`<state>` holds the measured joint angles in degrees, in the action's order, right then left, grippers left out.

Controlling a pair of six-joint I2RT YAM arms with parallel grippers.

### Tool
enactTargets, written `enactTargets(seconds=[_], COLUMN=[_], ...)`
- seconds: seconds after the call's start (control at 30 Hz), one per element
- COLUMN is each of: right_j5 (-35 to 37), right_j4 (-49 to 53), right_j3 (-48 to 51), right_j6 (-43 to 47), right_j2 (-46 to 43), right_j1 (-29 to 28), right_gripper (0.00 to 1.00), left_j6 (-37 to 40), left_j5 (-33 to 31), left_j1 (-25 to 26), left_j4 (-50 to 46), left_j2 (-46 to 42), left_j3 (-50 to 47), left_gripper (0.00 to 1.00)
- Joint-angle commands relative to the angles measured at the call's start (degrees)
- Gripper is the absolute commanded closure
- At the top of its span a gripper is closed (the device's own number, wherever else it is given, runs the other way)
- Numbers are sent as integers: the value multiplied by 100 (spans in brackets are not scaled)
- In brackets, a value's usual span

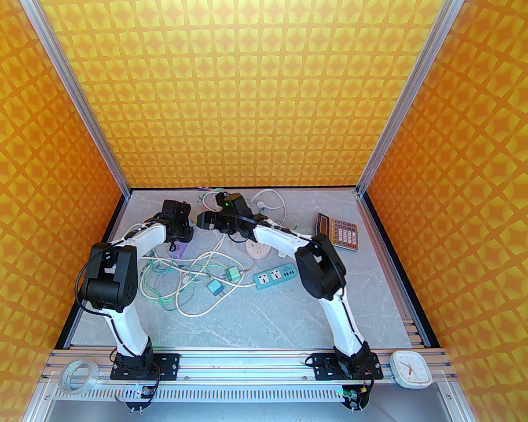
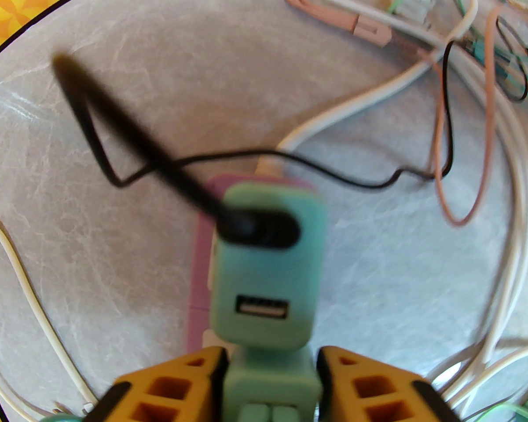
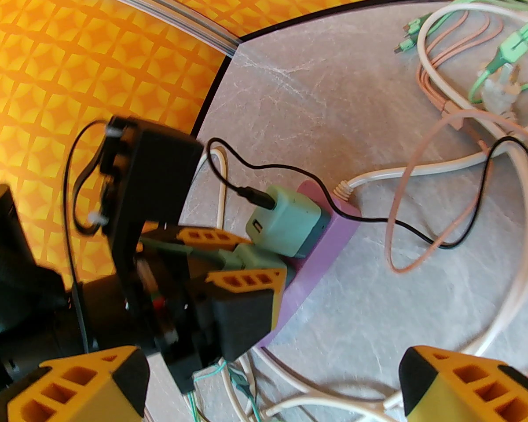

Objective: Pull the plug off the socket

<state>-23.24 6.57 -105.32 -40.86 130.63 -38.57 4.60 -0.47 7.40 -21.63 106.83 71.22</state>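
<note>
Three sockets [image 1: 276,274], one calculator [image 1: 339,231], one clock [image 1: 409,369]

My top camera looks down from behind my bases over the grey marbled table [image 1: 290,314]. My left wrist camera hangs close above the mint-green plastic plug [image 2: 270,378]; my right wrist camera shares it, from farther off, sideways.

Orange patterned walls [image 1: 264,81], grey marble tabletop [image 1: 290,319]
</note>
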Motion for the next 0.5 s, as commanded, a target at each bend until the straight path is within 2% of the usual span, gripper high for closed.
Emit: enactTargets(seconds=[0.0, 0.1, 0.17, 0.3, 0.47], right_j5=[-157, -177, -196, -192, -110], right_j4=[-66, -248, -343, -414, -711], right_j3=[-287, -302, -295, -265, 158], right_j6=[-282, -436, -473, -576, -748], right_j2=[278, 407, 448, 474, 252], right_j1=[-19, -19, -17, 3, 76], right_gripper=[8, 19, 27, 30, 30], left_j6=[187, 189, 186, 129, 108], left_j5=[40, 72, 151, 368, 546], left_j1=[-35, -28, -20, 49, 373], left_j4=[-61, -51, -52, -96, -285], left_j2=[-152, -184, -244, -462, -576], left_j3=[-178, -214, -224, -275, -233], left_gripper=[70, 84, 88, 86, 86])
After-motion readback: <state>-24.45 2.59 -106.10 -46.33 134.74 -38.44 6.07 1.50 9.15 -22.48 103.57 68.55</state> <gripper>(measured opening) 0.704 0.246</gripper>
